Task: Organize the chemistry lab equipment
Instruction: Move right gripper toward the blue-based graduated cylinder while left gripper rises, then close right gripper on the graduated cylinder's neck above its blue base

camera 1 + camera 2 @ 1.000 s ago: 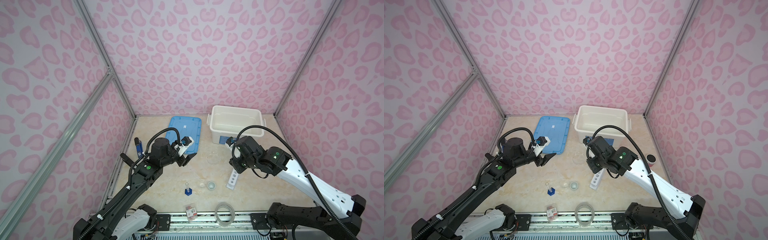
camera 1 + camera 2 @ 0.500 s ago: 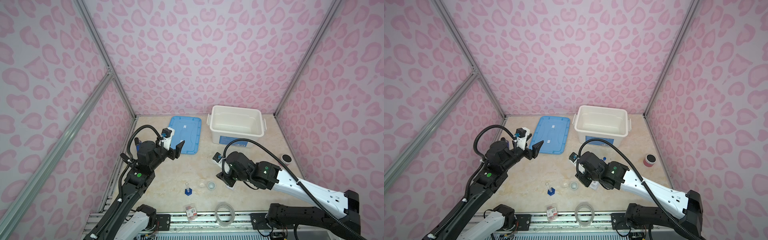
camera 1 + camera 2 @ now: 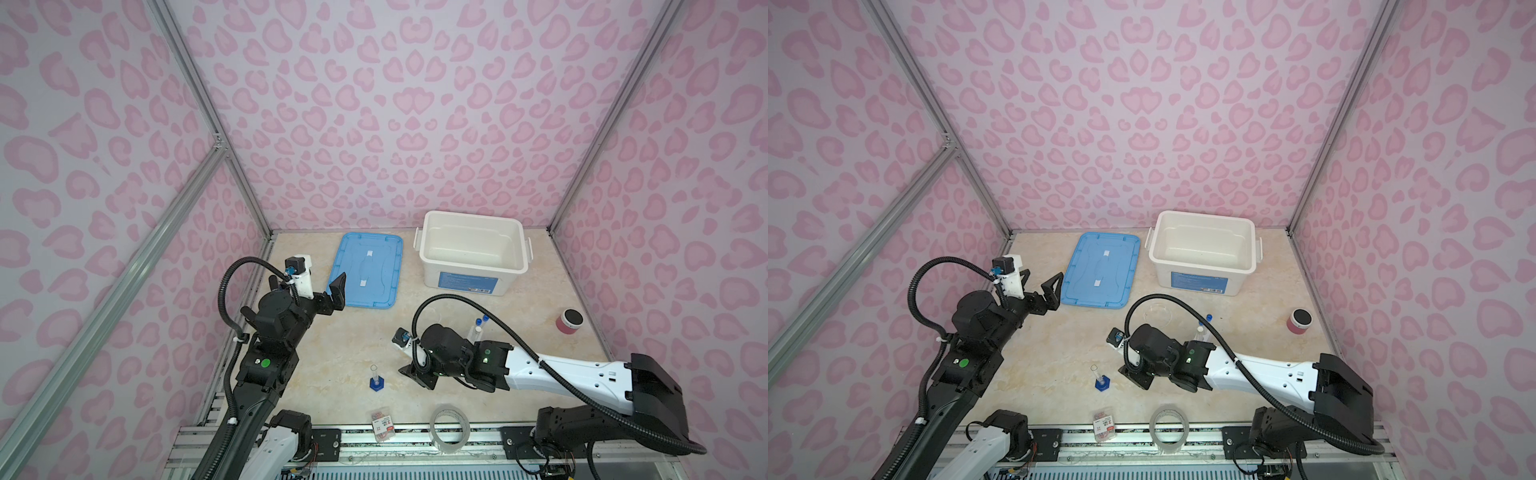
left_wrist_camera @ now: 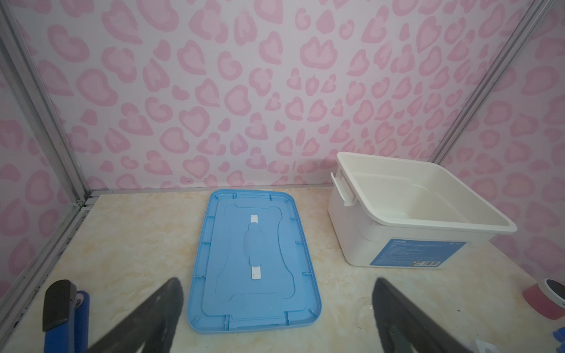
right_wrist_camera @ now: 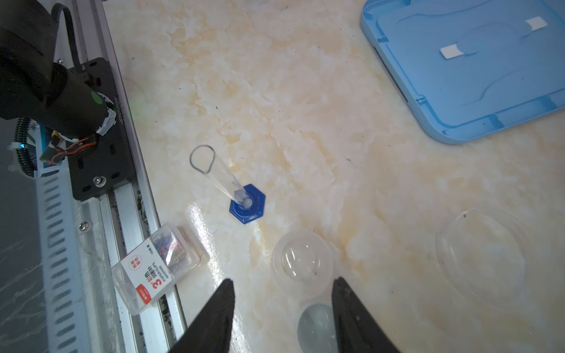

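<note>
In the right wrist view my right gripper [image 5: 282, 287] hangs open well above the table. A small white cup [image 5: 316, 327] sits between its fingers, close to one of them, untouched. A tiny glass dish [image 5: 301, 259] lies just beyond the tips. The blue-based cylinder [image 5: 246, 204] [image 3: 376, 380] stands further out, and the clear petri dish [image 5: 483, 253] [image 3: 1158, 313] lies off to the side. Blue-capped test tubes [image 3: 481, 322] stand in the white rack, mostly hidden behind the right arm. My left gripper [image 3: 1040, 282] [image 4: 277, 282] is wide open and empty near the blue lid.
A white bin [image 3: 469, 282] stands open at the back, with its blue lid [image 3: 368, 270] flat beside it. A pink pot [image 3: 569, 321] is at the right. A tape roll [image 3: 449, 428] and red-labelled packet [image 3: 383, 428] lie at the front edge. A blue-and-black object [image 4: 61, 311] lies by the left wall.
My left gripper pulled back to the left and opened wider. My right arm swung forward and down from the rack to the small dishes, jaws widening slightly.
</note>
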